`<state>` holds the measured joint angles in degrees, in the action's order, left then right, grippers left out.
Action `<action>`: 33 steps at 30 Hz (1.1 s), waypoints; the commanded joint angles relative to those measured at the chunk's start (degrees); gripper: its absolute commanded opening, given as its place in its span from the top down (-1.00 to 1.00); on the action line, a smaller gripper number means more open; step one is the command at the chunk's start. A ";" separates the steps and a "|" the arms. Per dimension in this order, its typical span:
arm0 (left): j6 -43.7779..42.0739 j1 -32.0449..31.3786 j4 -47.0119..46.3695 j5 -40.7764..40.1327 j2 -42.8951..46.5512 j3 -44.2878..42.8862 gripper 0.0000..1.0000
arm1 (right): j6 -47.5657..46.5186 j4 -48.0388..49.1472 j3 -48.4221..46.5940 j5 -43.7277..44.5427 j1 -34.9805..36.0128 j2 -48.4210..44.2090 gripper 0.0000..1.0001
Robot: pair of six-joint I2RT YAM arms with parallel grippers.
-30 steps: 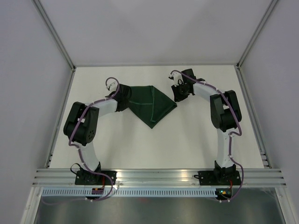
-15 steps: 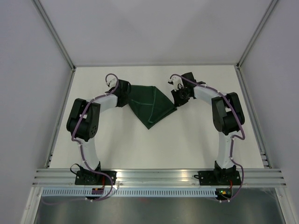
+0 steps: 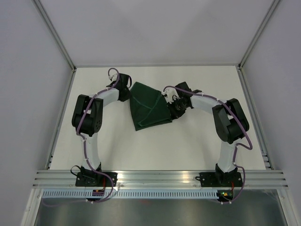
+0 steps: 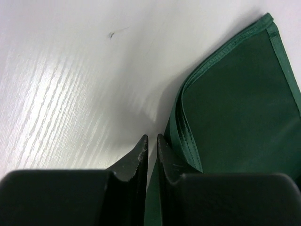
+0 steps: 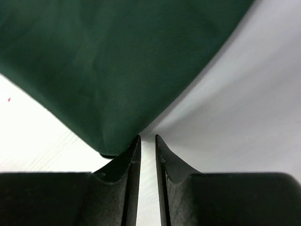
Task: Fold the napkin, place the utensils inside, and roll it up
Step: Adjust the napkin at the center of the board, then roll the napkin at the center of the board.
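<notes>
The dark green thin fabric napkin [image 3: 148,110] lies far-centre on the white wood-grain tabletop [image 3: 188,146], between the two arms. It is partly folded, with layers stacked and crease lines across it.

The left gripper [image 3: 127,92] is at the napkin's left edge. In the left wrist view its jaws are almost together and a strip of green runs into the gap low down, so it is pinching the napkin [image 4: 244,117] right at the doubled stitched hem. The right gripper [image 3: 173,107] is at the napkin's right corner. In the right wrist view its jaws are narrow, and the cloth [image 5: 103,61] hangs raised over its shadow and tapers down to the fingertips. It looks pinched at the very tips, a shallow hold.

No utensils show in any view.

Handling, as a judgement:
- The napkin is very light, limp and thin, with no stiffness, so any unsupported span sags.
- The slight sheen suggests the layers slide over each other and out of a shallow pinch.
- It is not fragile.
- The best hold is on corners and the stitched hem, where it is thicker, with all layers taken together and set deeper in the jaws.
- The left gripper [image 4: 151,137] looks secure; the right gripper [image 5: 147,137] is the one that could slip.
</notes>
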<state>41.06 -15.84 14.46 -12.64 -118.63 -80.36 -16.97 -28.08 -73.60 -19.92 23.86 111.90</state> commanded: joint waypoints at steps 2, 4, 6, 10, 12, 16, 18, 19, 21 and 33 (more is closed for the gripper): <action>-3.17 0.63 1.98 2.54 -2.65 -4.72 0.64 | -2.01 -3.12 3.38 -1.17 2.42 -3.17 0.52; -3.61 0.89 1.98 3.41 -3.27 -6.38 0.62 | -2.97 -4.27 4.25 -2.49 2.77 -3.79 0.52; -4.32 0.98 1.98 4.29 -3.97 -7.53 0.59 | -3.42 -4.97 4.69 -3.10 3.56 -4.93 0.52; -5.99 1.33 2.24 5.44 -5.03 -10.86 0.52 | -4.30 -5.59 5.31 -3.02 4.09 -6.25 0.53; -6.78 1.60 2.33 5.53 -4.60 -11.22 0.46 | -4.74 -5.24 5.57 -1.53 4.09 -7.13 0.54; -8.36 2.48 1.54 5.35 -1.35 -10.09 0.36 | -5.53 -3.65 6.89 -0.12 3.22 -9.94 0.53; -9.85 3.35 -0.73 5.35 1.02 -8.77 0.29 | -6.05 -3.22 6.81 0.15 2.16 -11.61 0.51; -10.38 3.53 -1.44 5.44 3.90 -7.46 0.29 | -6.23 -2.95 6.72 0.15 1.20 -12.14 0.50; -12.22 3.79 -1.98 4.65 7.25 -6.22 0.29 | -7.11 -2.69 6.28 -0.29 0.14 -13.81 0.49; -14.69 -0.68 -14.11 4.30 49.79 28.65 0.15 | -9.92 4.07 9.88 -2.93 -1.89 -21.46 0.30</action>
<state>29.91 -14.35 3.86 -8.32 -74.24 -57.65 -24.97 -28.29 -64.97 -21.30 21.37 91.98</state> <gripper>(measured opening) 0.419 0.350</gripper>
